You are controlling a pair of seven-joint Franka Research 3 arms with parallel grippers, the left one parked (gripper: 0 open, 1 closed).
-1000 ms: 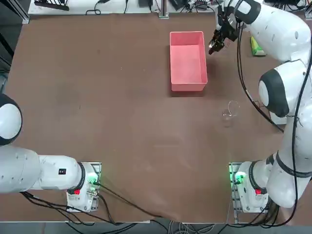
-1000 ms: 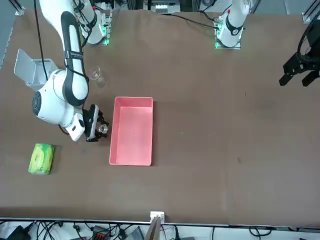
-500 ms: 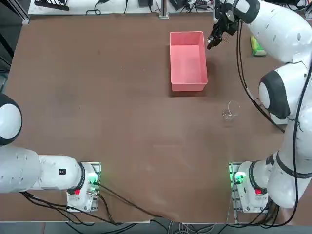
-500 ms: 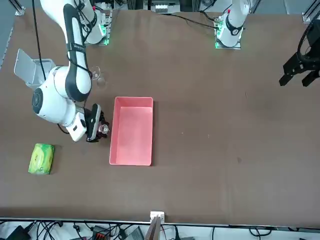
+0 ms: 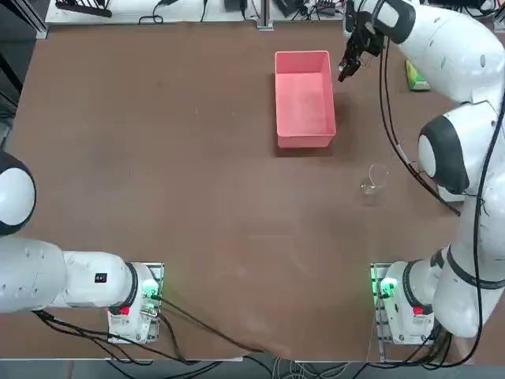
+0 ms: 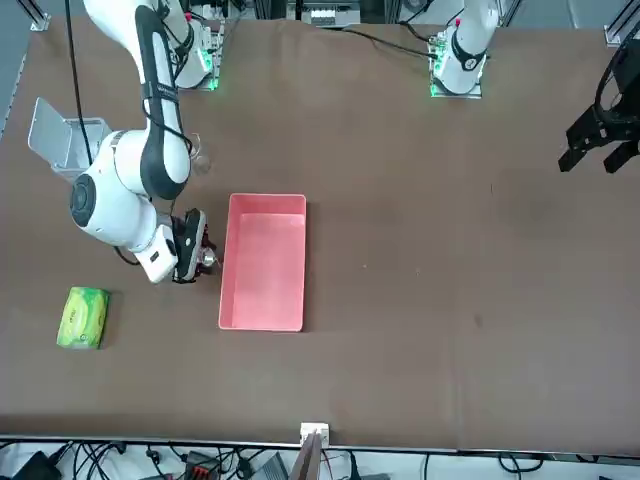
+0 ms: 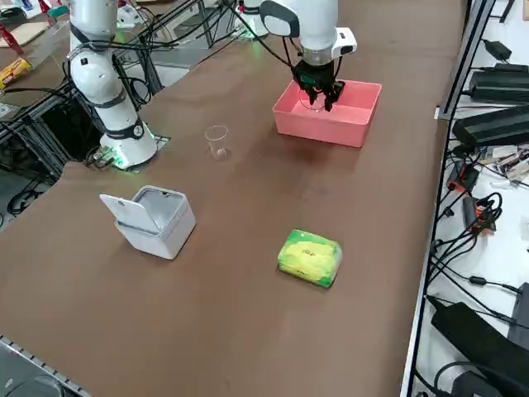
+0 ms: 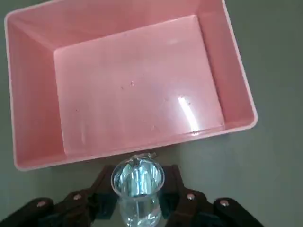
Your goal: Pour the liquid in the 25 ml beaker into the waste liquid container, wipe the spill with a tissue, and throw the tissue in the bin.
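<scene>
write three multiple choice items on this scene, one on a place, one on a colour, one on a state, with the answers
1. Where is the right gripper?
A. over the grey box
B. beside the pink tray
C. above the tissue pack

2. What colours is the tissue pack?
A. red and blue
B. black
C. green and yellow

3. How is the small beaker?
A. held between the fingers
B. lying in the tray
C. standing on the table

1 B: the right gripper is at the pink tray's side.
2 C: the tissue pack shows both.
3 A: the fingers flank the small beaker.
</scene>
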